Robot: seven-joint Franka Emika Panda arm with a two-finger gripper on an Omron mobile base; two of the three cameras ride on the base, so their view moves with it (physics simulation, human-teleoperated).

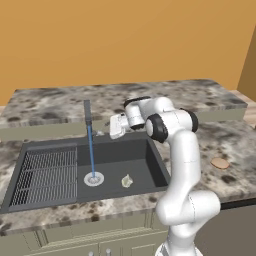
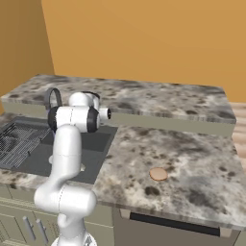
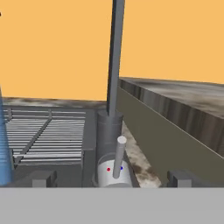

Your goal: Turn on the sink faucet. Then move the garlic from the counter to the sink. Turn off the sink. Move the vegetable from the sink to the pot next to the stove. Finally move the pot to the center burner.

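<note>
The sink faucet [image 1: 87,112] stands behind the sink [image 1: 150,150], and a blue stream of water [image 1: 91,155] runs from it onto the round drain [image 1: 93,178]. The garlic [image 1: 127,181], a small pale bulb, lies on the basin floor right of the drain. My gripper [image 1: 111,131] hovers just right of the faucet's base, open. In the hand view the gripper [image 3: 113,179] faces the faucet [image 3: 114,57], and its small lever [image 3: 119,155] stands between the spread fingertips [image 3: 41,178]; nothing is held. The pot and stove are out of view.
A wire grid rack [image 1: 45,175] fills the sink's left half. A flat round brown thing [image 1: 220,163] lies on the counter [image 1: 225,140] right of the arm. A raised back ledge [image 3: 175,105] runs close behind the faucet.
</note>
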